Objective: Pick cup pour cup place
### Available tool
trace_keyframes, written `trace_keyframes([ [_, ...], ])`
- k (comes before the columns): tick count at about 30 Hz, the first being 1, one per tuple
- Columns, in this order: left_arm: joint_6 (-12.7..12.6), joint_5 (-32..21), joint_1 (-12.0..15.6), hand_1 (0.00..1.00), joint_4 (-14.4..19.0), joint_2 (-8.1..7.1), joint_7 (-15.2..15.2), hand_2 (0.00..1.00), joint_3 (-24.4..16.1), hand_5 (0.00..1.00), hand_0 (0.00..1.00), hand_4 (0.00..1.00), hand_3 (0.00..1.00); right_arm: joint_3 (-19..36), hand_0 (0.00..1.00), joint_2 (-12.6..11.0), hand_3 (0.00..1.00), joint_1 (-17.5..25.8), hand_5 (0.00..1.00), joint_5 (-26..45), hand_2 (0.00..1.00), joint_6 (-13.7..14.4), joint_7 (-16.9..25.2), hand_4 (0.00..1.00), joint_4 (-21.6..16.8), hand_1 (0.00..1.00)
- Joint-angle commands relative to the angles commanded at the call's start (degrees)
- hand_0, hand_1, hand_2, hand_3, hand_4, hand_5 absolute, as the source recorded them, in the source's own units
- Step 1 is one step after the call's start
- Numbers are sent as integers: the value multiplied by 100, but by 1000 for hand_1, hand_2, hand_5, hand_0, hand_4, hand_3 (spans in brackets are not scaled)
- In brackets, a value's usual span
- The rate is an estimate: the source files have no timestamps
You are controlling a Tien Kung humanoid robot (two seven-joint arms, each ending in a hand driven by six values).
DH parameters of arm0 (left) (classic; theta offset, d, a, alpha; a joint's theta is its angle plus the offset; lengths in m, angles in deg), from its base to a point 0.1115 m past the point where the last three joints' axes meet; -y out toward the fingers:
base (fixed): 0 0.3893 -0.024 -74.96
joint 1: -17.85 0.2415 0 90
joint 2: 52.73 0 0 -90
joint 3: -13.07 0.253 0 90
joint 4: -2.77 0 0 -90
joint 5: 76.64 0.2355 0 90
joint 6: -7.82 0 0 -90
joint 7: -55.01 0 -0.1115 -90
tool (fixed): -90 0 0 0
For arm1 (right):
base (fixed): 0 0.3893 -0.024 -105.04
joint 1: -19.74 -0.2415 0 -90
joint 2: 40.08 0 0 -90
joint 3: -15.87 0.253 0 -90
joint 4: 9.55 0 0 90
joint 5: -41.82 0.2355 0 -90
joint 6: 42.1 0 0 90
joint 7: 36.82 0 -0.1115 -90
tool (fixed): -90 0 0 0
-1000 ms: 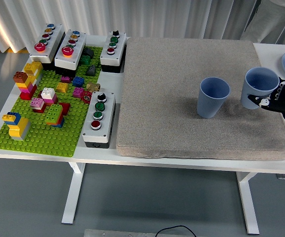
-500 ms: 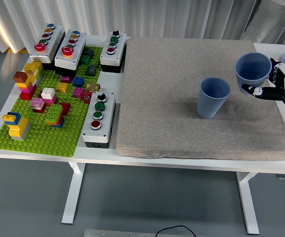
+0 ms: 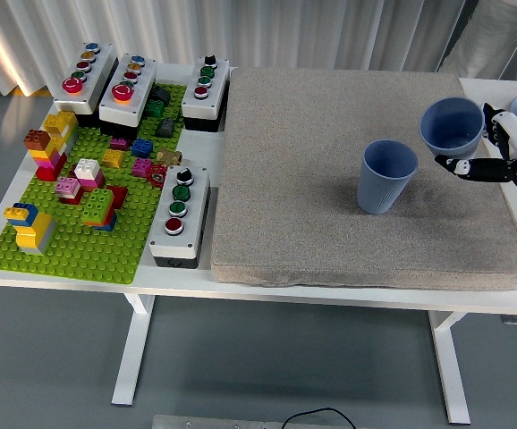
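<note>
Gripping raised cup (image 3: 453,130): robot hand (image 3: 500,152)

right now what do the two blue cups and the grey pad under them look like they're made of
Standing blue cup: likely matte plastic; faint vertical ribbing, dull even colour, no glare. Held blue cup, gripped by the right hand: looks the same material, smooth matte inside. Grey pad: seems to be felt or short-pile fabric over foam; speckled fuzzy surface, thick soft rounded edge. None can be confirmed by sight.
</note>
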Motion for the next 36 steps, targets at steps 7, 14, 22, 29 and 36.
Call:
trace_keyframes([
  [7, -1, 4, -4, 781, 0, -1, -3, 825, -4, 950, 732, 508, 679, -46, 844, 38, 672, -16, 119, -761, 579, 180, -7, 743, -165, 714],
  [14, -2, 36, -15, 781, 0, -1, 2, 825, -37, 950, 732, 508, 679, -125, 844, 98, 673, -17, 123, -1236, 578, 313, -26, 744, -334, 713],
  [22, -4, 52, -22, 781, 0, 0, 4, 825, -63, 950, 732, 508, 679, -265, 844, 117, 675, -46, 125, -1627, 577, 464, -24, 740, -413, 714],
  [29, -2, 51, -26, 781, 0, -1, 3, 825, -59, 950, 732, 508, 679, -342, 845, 116, 672, -82, 125, -1816, 576, 552, 17, 739, -411, 713],
  [36, -1, 68, -29, 781, 0, -2, 7, 825, -76, 950, 732, 508, 679, -405, 845, 103, 671, -102, 125, -2039, 573, 639, 38, 739, -433, 713],
])
